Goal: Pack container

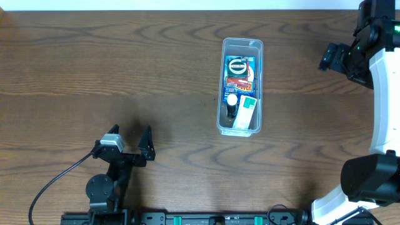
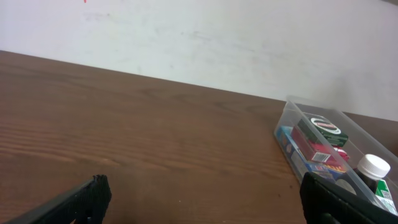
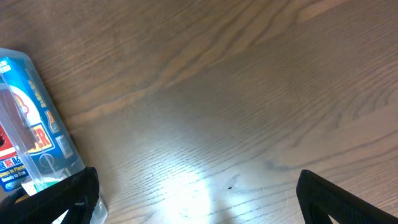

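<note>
The container [image 1: 243,41], a long clear plastic bin, lies right of the table's middle. Inside are a dark green box with a white oval logo, a blue and red packet [image 1: 241,81], a small white-capped bottle [image 1: 232,100] and a green-and-white box [image 1: 245,112]. My left gripper [image 1: 132,130] stands open near the front left, far from the bin. In its wrist view the left gripper [image 2: 202,193] has bare wood between its fingers and the container [image 2: 283,127] at right. My right gripper [image 1: 325,57] is open at the far right. In its wrist view the right gripper [image 3: 196,186] hangs over wood, the container [image 3: 22,59] at left.
A dark wooden table [image 1: 94,62] fills the overhead view, with a white wall [image 2: 186,37] behind its far edge. The right arm's white body [image 1: 381,94] runs down the right side. A black cable [image 1: 56,178] trails from the left gripper to the front edge.
</note>
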